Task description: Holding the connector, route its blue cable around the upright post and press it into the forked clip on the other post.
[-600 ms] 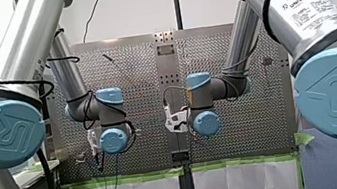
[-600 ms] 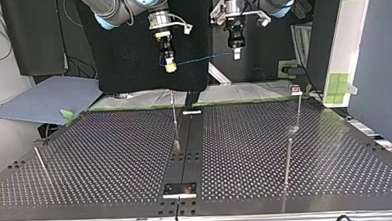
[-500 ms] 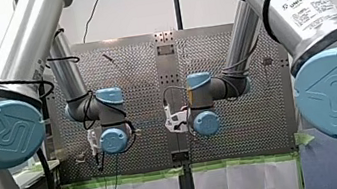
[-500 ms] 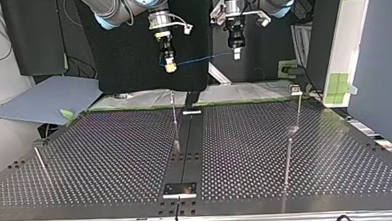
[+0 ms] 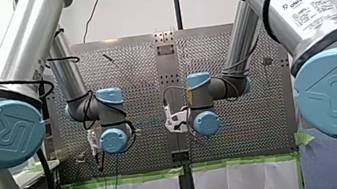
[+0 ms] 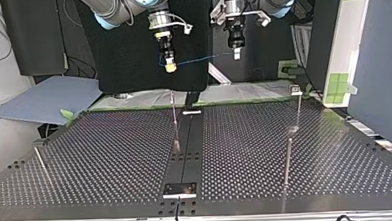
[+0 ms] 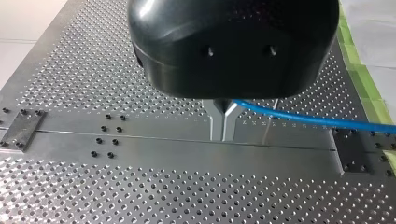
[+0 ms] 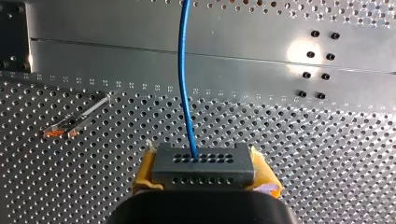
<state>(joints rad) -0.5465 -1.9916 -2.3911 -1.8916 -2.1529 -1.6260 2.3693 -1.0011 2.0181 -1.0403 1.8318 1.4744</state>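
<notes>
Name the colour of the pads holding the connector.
Yellow pads flank the grey connector; clearest in the right wrist view.

Evenly bright in front view; dimmer top view, dull sheen on the counter; hot glare patch in right wrist view; soft highlights on my left hand.

Table: perforated metal, brushed, satin sheen, one bright glare patch.
Blue cable: smooth plastic jacket, slightly glossy.
Connector: matt grey block, rows of small holes.
My right gripper: pads yellow, matt.
My left gripper: glossy black plastic shell; fingers bare dull metal.
Post: slim metal rod with a sheen.
</notes>
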